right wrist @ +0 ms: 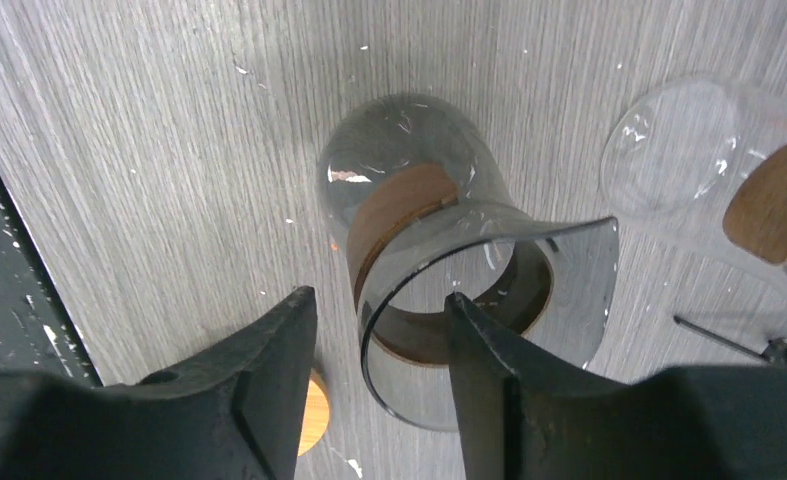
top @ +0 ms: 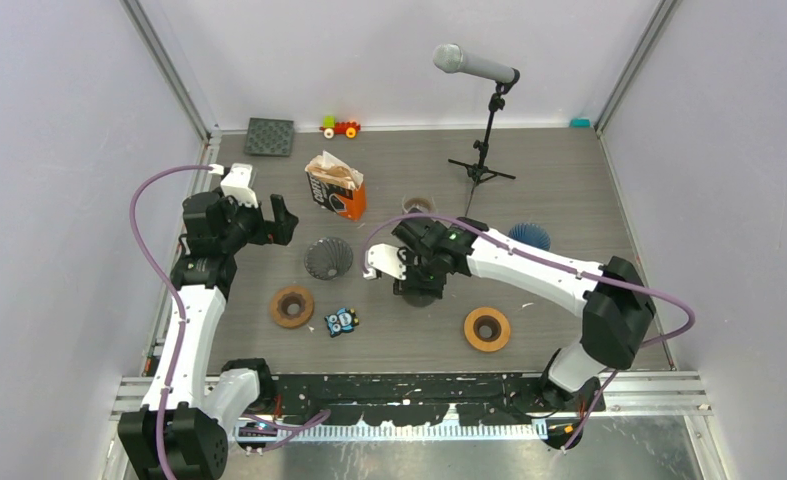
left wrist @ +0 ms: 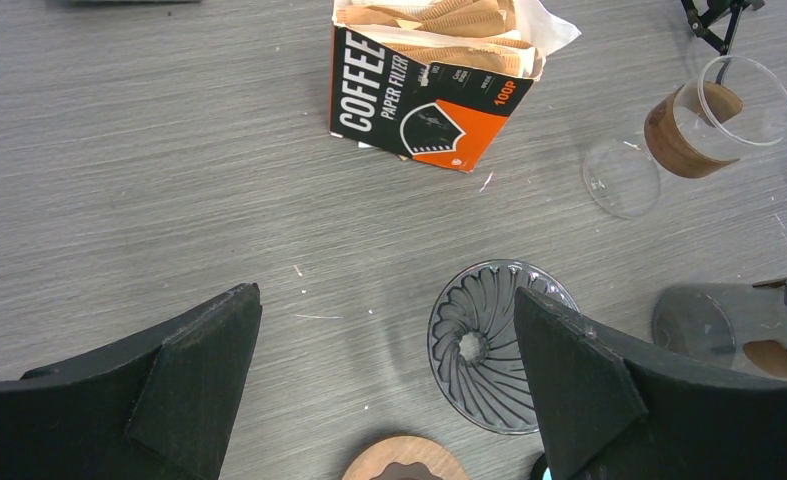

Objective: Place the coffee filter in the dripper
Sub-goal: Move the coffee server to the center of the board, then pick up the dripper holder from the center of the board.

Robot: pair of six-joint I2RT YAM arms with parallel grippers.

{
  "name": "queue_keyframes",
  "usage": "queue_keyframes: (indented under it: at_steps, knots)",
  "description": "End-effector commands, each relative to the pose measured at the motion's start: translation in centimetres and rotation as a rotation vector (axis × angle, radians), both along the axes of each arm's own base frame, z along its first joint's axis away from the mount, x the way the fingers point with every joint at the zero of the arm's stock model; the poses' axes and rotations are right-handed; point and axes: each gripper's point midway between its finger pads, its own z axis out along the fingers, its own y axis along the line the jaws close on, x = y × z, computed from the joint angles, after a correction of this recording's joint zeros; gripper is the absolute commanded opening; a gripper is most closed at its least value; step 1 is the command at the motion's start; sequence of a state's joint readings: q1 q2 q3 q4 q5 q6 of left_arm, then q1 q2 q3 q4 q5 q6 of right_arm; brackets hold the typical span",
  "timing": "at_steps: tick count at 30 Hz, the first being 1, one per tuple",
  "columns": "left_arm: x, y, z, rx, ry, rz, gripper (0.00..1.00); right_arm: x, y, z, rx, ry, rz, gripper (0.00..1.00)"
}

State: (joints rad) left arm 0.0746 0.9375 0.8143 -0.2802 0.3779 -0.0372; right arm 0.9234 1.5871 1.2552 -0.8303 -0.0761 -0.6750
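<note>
Brown paper coffee filters (left wrist: 449, 20) stick out of an open black and orange filter box (top: 336, 190). A grey ribbed glass dripper (top: 329, 258) lies on the table just right of my left gripper (top: 281, 220). In the left wrist view the dripper (left wrist: 484, 345) shows partly behind the right finger. My left gripper (left wrist: 386, 292) is open and holds nothing. My right gripper (right wrist: 380, 295) is open astride the rim of a smoky glass carafe (right wrist: 409, 200), one finger inside its mouth and one outside.
A clear carafe with a wooden collar (top: 418, 205) stands behind the smoky one. A blue dripper (top: 530, 236) sits at the right. Two wooden rings (top: 292, 306) (top: 487, 329), a small toy (top: 342, 321) and a microphone stand (top: 481, 160) are also on the table.
</note>
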Motion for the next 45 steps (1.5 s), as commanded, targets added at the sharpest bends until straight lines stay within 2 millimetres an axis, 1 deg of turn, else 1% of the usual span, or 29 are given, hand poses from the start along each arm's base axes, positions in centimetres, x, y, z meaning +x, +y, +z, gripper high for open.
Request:
queue_keyframes:
  at_steps: [1, 3, 5, 10, 13, 14, 15, 16, 17, 18, 20, 25, 30, 33, 39, 45]
  knots:
    - [0.5, 0.0, 1.2, 0.004, -0.061, -0.009, 1.00, 0.9, 1.0, 4.9, 0.130, -0.098, -0.045, 0.60]
    - [0.6, 0.0, 1.1, 0.003, -0.057, -0.009, 1.00, 0.5, 0.2, 6.7, 0.177, -0.124, -0.073, 0.64]
    - [0.5, 0.0, 1.2, 0.002, -0.059, -0.009, 1.00, 0.1, -1.1, 7.7, 0.204, -0.146, -0.105, 0.66]
    - [0.5, 0.1, 1.2, 0.004, -0.060, -0.007, 1.00, -0.7, -6.5, 7.5, 0.223, -0.122, -0.236, 0.66]
    - [0.6, 0.1, 1.2, 0.004, -0.059, -0.006, 1.00, -1.5, -9.2, 5.9, 0.228, -0.077, -0.312, 0.66]
    - [0.6, 0.1, 1.1, 0.004, -0.058, -0.006, 1.00, -1.7, -10.0, 5.0, 0.227, -0.053, -0.339, 0.66]
    - [0.6, 0.1, 1.1, 0.004, -0.057, -0.006, 1.00, -1.9, -10.4, 4.6, 0.228, -0.041, -0.348, 0.66]
    - [0.6, 0.0, 1.0, 0.003, -0.056, -0.008, 1.00, -2.1, -11.2, 3.5, 0.207, -0.024, -0.367, 0.66]
    - [0.6, 0.1, 1.0, 0.001, -0.054, -0.007, 1.00, -2.0, -11.7, 3.0, 0.194, -0.022, -0.375, 0.66]
    - [0.6, 0.0, 1.0, 0.001, -0.055, -0.008, 1.00, -2.1, -12.4, 1.9, 0.170, -0.007, -0.388, 0.66]
    - [0.6, 0.0, 1.1, 0.000, -0.056, -0.009, 1.00, -2.2, -13.2, 0.2, 0.145, 0.023, -0.401, 0.66]
    - [0.6, 0.0, 1.0, -0.001, -0.056, -0.007, 1.00, -2.1, -14.1, -3.2, 0.111, 0.113, -0.425, 0.66]
    - [0.6, 0.0, 1.0, -0.001, -0.057, -0.007, 1.00, -2.4, -14.6, -5.9, 0.072, 0.216, -0.430, 0.64]
    - [0.6, 0.1, 0.9, 0.000, -0.055, -0.005, 1.00, -2.6, -14.6, -6.5, 0.068, 0.242, -0.432, 0.64]
    - [0.6, 0.0, 0.9, 0.001, -0.058, -0.007, 1.00, -2.9, -15.1, -7.7, 0.051, 0.236, -0.440, 0.62]
    - [0.5, 0.0, 1.0, 0.001, -0.059, -0.007, 1.00, -3.0, -15.2, -8.5, 0.041, 0.243, -0.452, 0.53]
